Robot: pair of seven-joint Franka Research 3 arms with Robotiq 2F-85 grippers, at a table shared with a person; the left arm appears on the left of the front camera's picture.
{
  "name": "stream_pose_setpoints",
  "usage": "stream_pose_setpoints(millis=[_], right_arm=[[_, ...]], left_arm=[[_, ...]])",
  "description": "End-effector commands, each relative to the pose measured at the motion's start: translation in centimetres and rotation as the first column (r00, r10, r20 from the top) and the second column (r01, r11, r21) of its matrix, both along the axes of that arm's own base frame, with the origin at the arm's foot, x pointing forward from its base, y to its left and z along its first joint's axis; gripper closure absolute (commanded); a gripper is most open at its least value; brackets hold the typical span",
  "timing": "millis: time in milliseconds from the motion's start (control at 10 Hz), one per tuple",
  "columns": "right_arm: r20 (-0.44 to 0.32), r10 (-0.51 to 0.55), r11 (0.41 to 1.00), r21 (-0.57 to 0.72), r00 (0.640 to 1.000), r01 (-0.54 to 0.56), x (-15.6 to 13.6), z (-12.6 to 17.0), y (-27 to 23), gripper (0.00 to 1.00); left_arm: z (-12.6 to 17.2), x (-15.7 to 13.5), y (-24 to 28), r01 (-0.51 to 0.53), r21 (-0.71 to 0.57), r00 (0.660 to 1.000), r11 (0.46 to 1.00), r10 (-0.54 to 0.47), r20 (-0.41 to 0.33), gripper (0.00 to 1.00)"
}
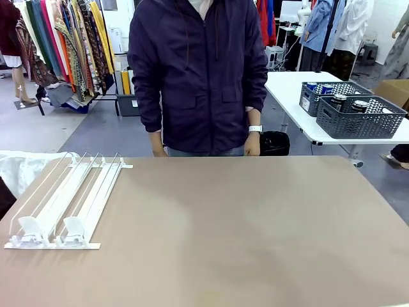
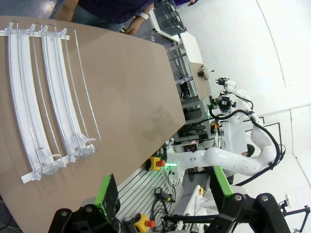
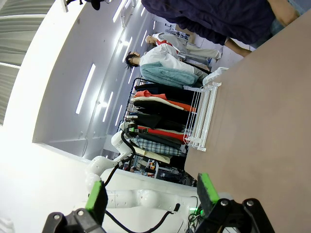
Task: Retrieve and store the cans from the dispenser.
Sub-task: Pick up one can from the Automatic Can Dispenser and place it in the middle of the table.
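The white dispenser (image 1: pixel 64 204) lies flat at the table's left side, and its rails hold no cans. It also appears in the left wrist view as the dispenser (image 2: pixel 48 107), and far off in the right wrist view as the dispenser (image 3: pixel 201 114). Cans (image 1: pixel 348 102) with silver tops stand in grey lattice baskets on another table at the back right. My left gripper (image 2: pixel 163 187) is open and holds nothing, off the table's near edge. My right gripper (image 3: pixel 151 194) is also open and holds nothing, well away from the rack.
A person in a dark jacket (image 1: pixel 198 70) stands at the far edge of the brown table (image 1: pixel 255 230), hands hanging by the sides. Grey baskets (image 1: pixel 358 118) sit on the white table behind. Clothes racks line the background.
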State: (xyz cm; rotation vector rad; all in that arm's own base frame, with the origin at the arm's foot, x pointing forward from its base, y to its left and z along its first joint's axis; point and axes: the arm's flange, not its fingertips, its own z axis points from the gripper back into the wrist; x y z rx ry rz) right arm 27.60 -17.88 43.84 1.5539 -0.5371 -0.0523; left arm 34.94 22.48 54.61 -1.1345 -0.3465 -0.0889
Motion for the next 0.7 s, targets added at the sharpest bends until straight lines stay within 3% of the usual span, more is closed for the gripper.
stream_pose_setpoints(millis=[0,600], right_arm=[[0.010,0.009,1.000,0.001,1.000,-0.009,-0.10,0.24,-0.01,0.00],[0.010,0.009,1.000,0.001,1.000,-0.009,-0.10,0.24,-0.01,0.00]], left_arm=[[-0.01,-0.27,-0.21,-0.001,0.002,1.000,1.000,0.001,-0.008,0.00],[-0.01,-0.27,-0.21,-0.001,0.002,1.000,1.000,0.001,-0.008,0.00]])
